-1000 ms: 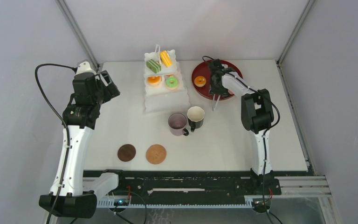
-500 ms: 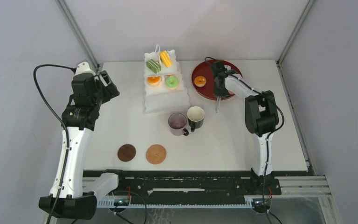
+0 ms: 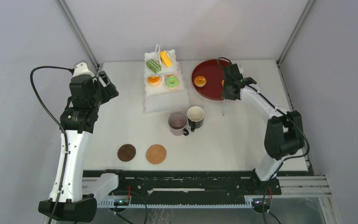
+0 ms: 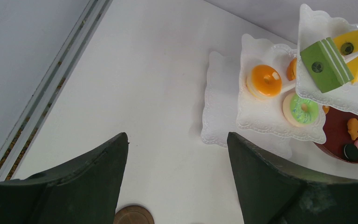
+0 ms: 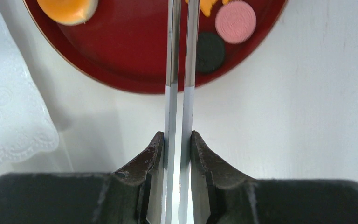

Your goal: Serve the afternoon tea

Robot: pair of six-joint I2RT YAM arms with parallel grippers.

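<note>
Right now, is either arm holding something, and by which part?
The right gripper pinches the metal tongs partway along, both blades squeezed together. The left gripper is open, empty.

mugs (image 3: pixel 177 122) (image 3: pixel 196 114) 2 | coasters (image 3: pixel 126 152) (image 3: pixel 156 154) 2 | stand (image 3: pixel 165 101) 1 | tray (image 3: pixel 208 87) 1 | tongs (image 5: pixel 173 70) 1

**teatime_bot:** so what's the right gripper (image 5: pixel 177 140) up to in its own cam?

**yam_fan:** it's clamped on the metal tongs (image 5: pixel 173 70), both blades squeezed nearly together. They run straight up over the near rim of the dark red tray (image 5: pixel 121 60). On the tray there's an orange pastry (image 5: pixel 67 9) top left, and a pink cookie (image 5: pixel 235 22) and a black cookie (image 5: pixel 209 45) just right of the blades. Lacy edge of the white stand (image 5: pixel 9 126) sits far left on the white table (image 5: pixel 307 116).
</note>
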